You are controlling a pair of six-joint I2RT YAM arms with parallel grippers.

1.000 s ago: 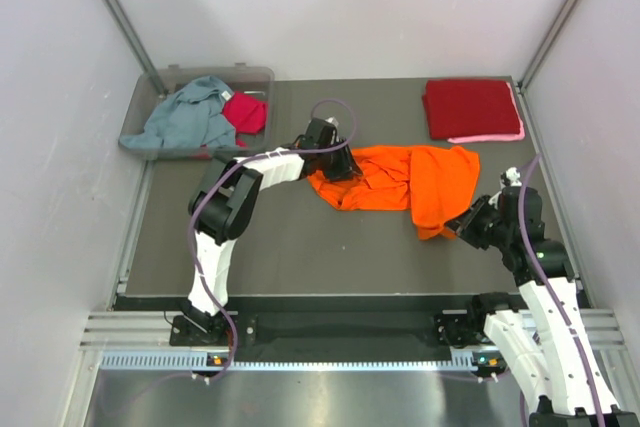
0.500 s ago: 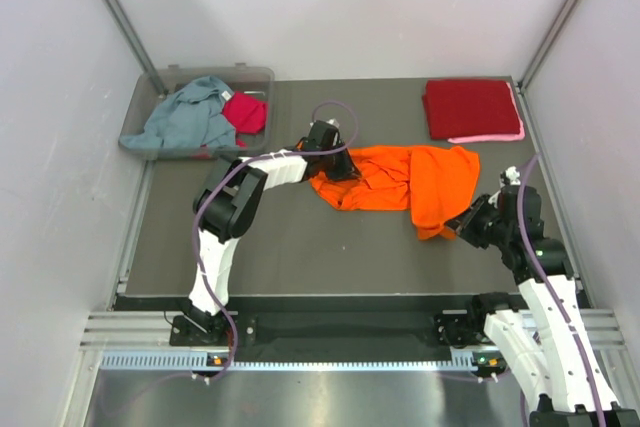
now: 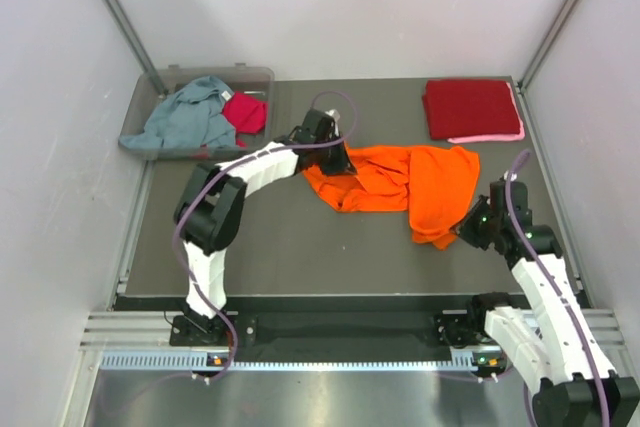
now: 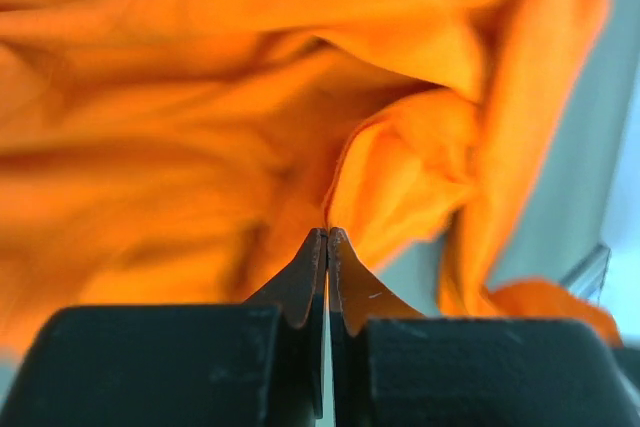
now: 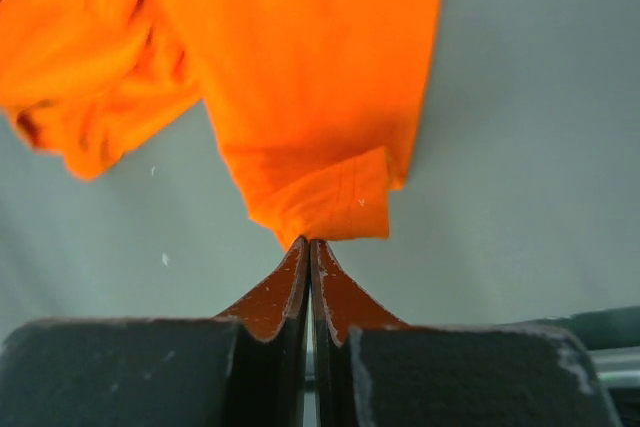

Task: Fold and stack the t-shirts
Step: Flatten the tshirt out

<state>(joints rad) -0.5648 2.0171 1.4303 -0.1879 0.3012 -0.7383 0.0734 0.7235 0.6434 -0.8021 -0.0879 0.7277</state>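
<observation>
The orange t-shirt lies crumpled in the middle of the dark table. At its left edge my left gripper is shut, and in the left wrist view the jaws pinch a fold of the orange t-shirt. My right gripper is shut on the shirt's near right corner. The right wrist view shows the closed tips holding a hemmed corner of the orange t-shirt well above the table. A folded dark red t-shirt rests on a pink one at the back right.
A clear plastic bin at the back left holds a grey-blue t-shirt and a magenta one. Slanted frame posts rise at both back corners. White walls close in both sides.
My left gripper has closed on the shirt's left edge, and that arm's elbow swung left. The right gripper drew the near corner slightly nearer.
</observation>
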